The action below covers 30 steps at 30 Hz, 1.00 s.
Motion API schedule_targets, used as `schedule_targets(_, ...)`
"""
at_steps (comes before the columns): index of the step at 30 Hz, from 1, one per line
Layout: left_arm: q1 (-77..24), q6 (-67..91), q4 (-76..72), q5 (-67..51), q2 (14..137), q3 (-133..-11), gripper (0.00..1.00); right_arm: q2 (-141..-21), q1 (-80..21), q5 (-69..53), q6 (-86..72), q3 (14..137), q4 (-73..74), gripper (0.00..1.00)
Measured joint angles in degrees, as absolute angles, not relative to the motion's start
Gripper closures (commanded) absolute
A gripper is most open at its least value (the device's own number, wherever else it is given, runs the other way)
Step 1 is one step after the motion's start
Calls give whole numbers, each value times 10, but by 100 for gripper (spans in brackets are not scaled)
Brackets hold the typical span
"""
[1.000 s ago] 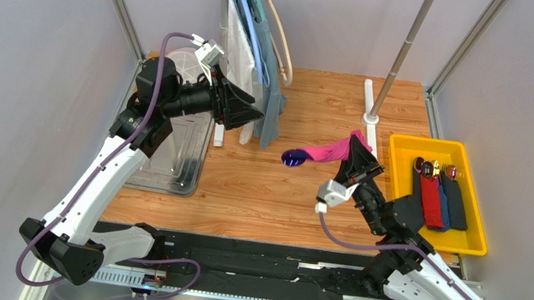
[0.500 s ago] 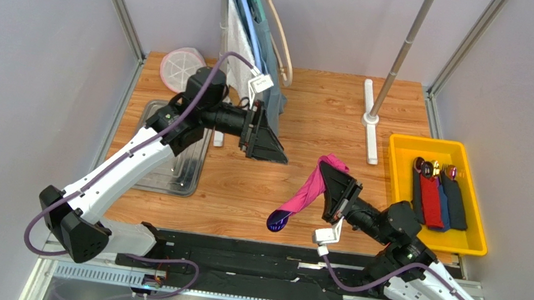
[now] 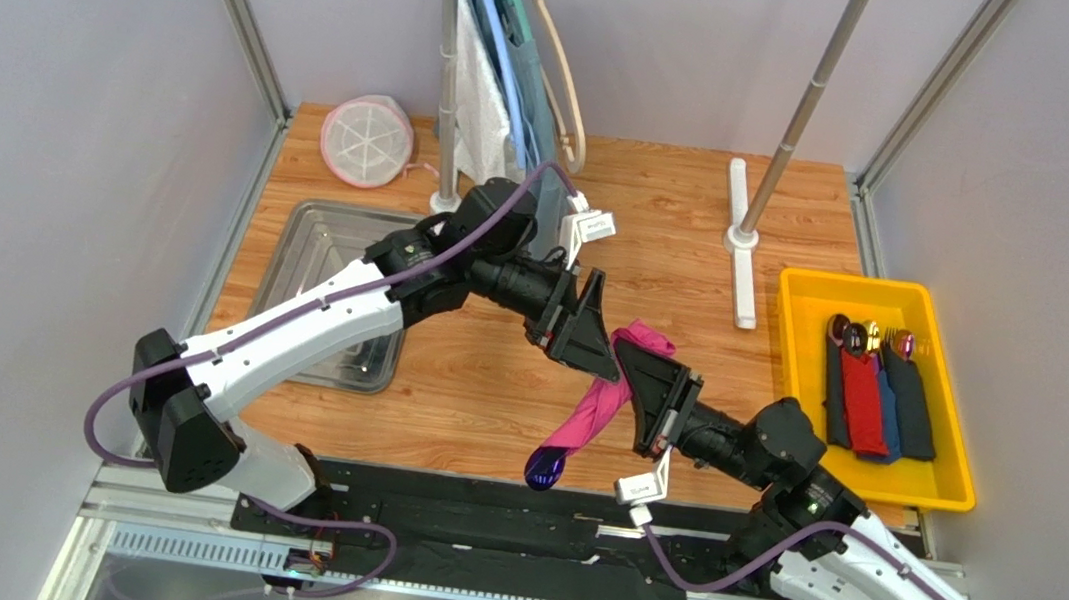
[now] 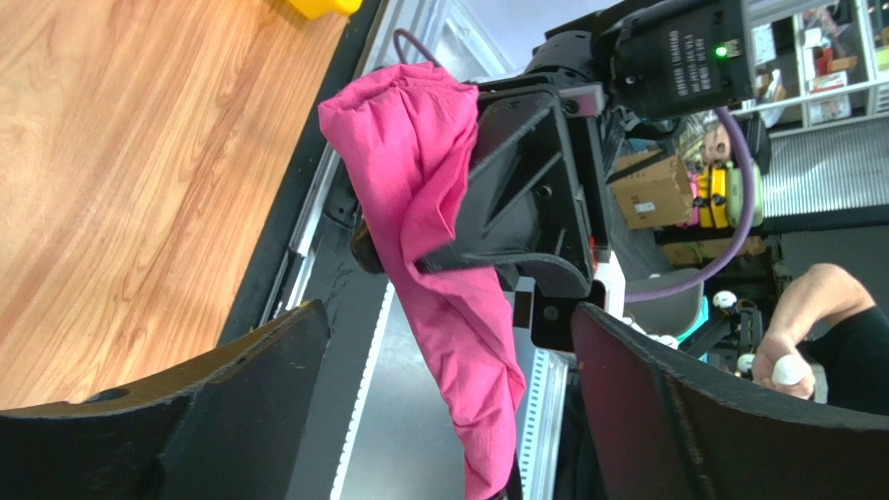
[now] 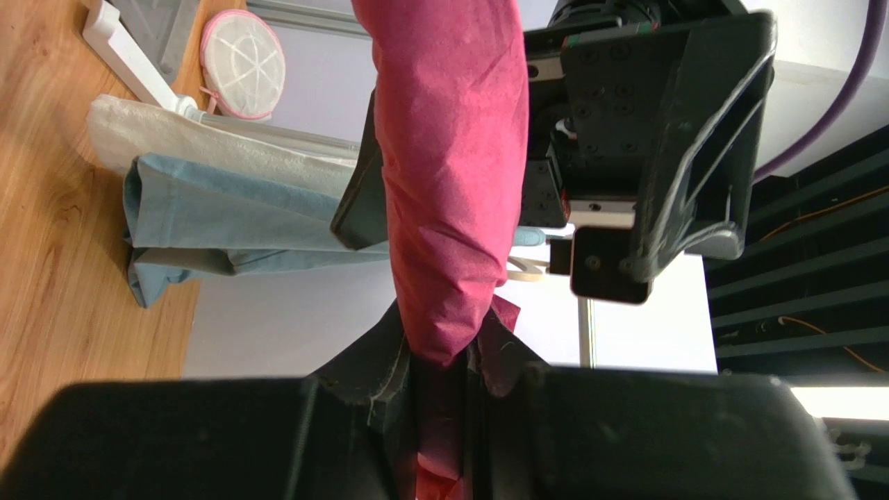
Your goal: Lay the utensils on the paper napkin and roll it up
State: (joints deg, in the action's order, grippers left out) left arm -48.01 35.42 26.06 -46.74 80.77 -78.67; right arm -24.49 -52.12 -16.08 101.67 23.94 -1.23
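**Paper napkin** (image 3: 581,414): magenta, rolled, held aloft above the near edge of the table (image 3: 486,385) and slanting down to the left. It hangs slightly lower than half a second ago.
**Utensils** (image 3: 544,468): inside the roll, with one dark-purple spoon bowl showing at the low end.
**Right gripper** (image 3: 625,386): fingers pinching the roll near its upper end, unchanged.
**Left gripper** (image 3: 596,350): fingers spread wide, now just beside the roll's top. A second ago it was well apart, by the hanging clothes.
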Motion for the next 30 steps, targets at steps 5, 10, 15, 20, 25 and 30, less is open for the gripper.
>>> schedule_targets(5,-489,357,269,-456,819,-790,37,-247,-536,-150,1019,239,-13,100)
schedule_targets(10,-490,364,268,-458,823,-790,39,-247,-549,-135,1019,239,-16,100)
schedule_targets(15,-490,379,240,-479,823,-783,32,-246,-553,-125,1021,239,-16,100)
schedule_targets(20,-491,410,196,-505,823,-748,47,-246,-554,-119,1024,239,-20,100)
schedule_targets(25,-490,452,142,-538,823,-716,86,-249,-559,-108,1028,239,-27,100)
schedule_targets(30,-481,488,116,-552,821,-704,100,-242,-562,-102,1048,239,-24,100)
